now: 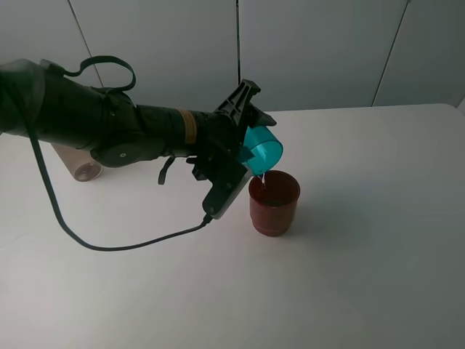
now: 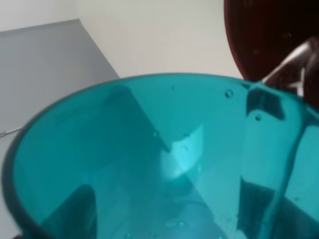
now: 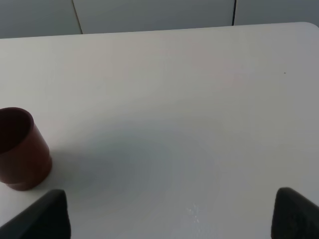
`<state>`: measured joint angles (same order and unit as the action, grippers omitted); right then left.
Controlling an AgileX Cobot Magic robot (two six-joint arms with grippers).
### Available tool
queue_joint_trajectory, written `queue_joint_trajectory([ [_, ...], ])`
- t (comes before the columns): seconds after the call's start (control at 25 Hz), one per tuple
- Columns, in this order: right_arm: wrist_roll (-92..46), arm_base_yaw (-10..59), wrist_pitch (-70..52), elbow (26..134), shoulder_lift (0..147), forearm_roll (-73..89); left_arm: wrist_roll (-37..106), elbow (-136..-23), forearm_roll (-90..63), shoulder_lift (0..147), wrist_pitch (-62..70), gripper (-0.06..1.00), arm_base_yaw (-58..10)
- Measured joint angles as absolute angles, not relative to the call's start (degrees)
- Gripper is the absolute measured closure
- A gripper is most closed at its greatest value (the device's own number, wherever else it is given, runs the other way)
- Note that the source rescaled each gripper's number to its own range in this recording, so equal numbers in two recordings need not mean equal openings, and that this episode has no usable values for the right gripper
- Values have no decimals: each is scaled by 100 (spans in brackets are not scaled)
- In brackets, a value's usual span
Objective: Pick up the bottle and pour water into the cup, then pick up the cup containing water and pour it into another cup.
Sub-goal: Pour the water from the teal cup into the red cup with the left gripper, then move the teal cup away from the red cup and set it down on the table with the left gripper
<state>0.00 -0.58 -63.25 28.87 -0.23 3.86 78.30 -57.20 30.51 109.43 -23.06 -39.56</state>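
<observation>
While the left gripper (image 1: 245, 149) holds the teal tumbler (image 1: 262, 149) clamped between its jaws and tipped steeply over the dark red cup (image 1: 275, 203), a thin stream of water (image 1: 263, 177) falls from the tumbler's lip into the red cup's mouth. The red cup stands upright on the white table (image 1: 378, 240), directly beneath the lip. In the left wrist view the tumbler (image 2: 159, 164) fills most of the picture, droplets cling to its inner wall, and the red cup (image 2: 271, 35) lies just past its rim.

To complete this pour well, keep the lip centred over the red cup's opening and increase the tilt slowly, so the stream does not run down the tumbler's outer wall or overshoot the far rim. Avoid contact between the two cups; the red cup looks light and could shift or tip.

The bottle (image 1: 78, 164) stands behind the left arm, mostly hidden. The right gripper (image 3: 169, 214) hangs over bare table with its fingers spread wide, holding nothing.
</observation>
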Motion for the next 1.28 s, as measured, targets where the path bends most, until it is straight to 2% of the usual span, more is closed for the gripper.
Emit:
queue_joint_trajectory([
  [0.44,0,-58,-6325,2887,-23,386,8282,-5730,3087,10943,-2829,89,-3956],
  [0.92,0,-58,-6325,2887,-23,386,8689,-5741,3087,10943,-2841,89,-3956],
  [1.28,0,-58,-6325,2887,-23,386,7306,-5741,2629,10943,-3235,89,-3956],
])
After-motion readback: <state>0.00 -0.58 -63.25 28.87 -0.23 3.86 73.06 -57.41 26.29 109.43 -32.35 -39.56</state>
